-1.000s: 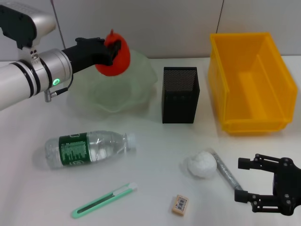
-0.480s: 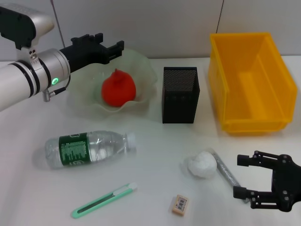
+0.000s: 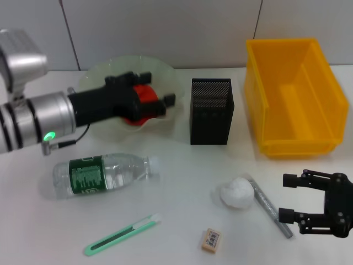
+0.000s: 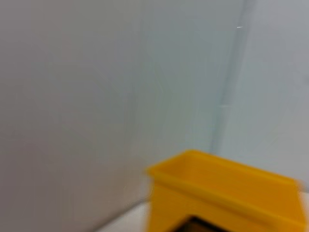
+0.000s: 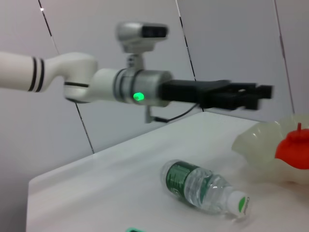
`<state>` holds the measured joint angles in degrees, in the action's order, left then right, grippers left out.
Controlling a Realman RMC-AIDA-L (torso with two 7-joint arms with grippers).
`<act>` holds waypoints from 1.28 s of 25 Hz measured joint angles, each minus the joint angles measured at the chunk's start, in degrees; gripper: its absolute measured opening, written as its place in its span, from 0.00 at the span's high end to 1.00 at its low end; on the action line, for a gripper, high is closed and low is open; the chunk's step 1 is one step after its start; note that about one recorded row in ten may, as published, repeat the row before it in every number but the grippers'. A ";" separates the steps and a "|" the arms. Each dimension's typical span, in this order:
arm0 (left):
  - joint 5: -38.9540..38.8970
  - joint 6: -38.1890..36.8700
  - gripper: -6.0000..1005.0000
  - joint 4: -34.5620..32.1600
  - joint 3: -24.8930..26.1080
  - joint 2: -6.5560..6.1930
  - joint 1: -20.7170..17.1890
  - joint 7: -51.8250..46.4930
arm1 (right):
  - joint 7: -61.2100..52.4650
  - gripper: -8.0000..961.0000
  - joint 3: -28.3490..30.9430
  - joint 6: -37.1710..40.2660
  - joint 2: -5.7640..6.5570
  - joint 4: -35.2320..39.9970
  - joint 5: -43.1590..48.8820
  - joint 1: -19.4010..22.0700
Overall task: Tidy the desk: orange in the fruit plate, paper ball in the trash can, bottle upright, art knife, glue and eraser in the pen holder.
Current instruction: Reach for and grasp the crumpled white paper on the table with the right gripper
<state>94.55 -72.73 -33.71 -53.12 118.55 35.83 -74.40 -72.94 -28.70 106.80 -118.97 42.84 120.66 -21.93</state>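
Note:
The red-orange fruit (image 3: 144, 93) lies in the translucent green fruit plate (image 3: 168, 74), partly hidden by my left gripper (image 3: 157, 88), which is open and empty above it. The water bottle (image 3: 102, 174) lies on its side at the front left. The green art knife (image 3: 122, 234) and eraser (image 3: 211, 240) lie near the front edge. The white paper ball (image 3: 237, 193) touches the grey glue stick (image 3: 268, 207). My right gripper (image 3: 284, 197) is open just right of the glue stick. The black mesh pen holder (image 3: 212, 110) stands mid-table.
A yellow bin (image 3: 295, 94) stands at the back right, also blurred in the left wrist view (image 4: 227, 193). The right wrist view shows the bottle (image 5: 205, 186), the plate (image 5: 263, 145), the fruit (image 5: 292, 147) and my left gripper (image 5: 251, 92).
My left gripper let go of the fruit, which dropped into the plate. The left arm then swung forward over the plate. The right gripper shifted slightly right.

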 joint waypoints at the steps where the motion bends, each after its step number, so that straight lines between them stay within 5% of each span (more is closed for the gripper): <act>1: -0.01 -3.51 0.14 -1.77 -0.72 -0.03 -1.75 -0.15 | -0.78 0.15 0.02 0.54 0.00 0.83 0.00 -0.18; 3: 0.25 -13.70 0.14 -6.11 -2.02 -0.29 -5.78 -0.18 | -4.32 0.16 0.10 1.76 -0.01 4.05 -0.08 -0.68; 7: 0.60 -22.73 0.14 -7.25 -2.46 -0.89 -8.91 0.50 | -12.25 0.16 -0.69 1.92 -0.03 8.53 0.16 -2.22; 14: 0.71 -29.70 0.14 -7.88 -3.97 -1.59 -12.62 2.54 | -28.65 0.16 -7.27 1.62 0.11 20.26 3.03 -4.99; 22: 3.36 -30.64 0.14 -7.63 -4.13 -1.90 -14.70 5.20 | -54.54 0.16 -20.28 1.13 0.45 32.34 14.87 -12.96; 32: 6.39 -30.94 0.14 -7.45 -3.59 -1.39 -14.84 5.23 | -66.52 0.16 -31.51 -4.14 -0.07 30.56 29.24 -21.93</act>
<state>100.94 -103.66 -41.17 -56.72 117.16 20.99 -69.16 -139.46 -60.21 102.66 -119.04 73.40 149.90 -43.86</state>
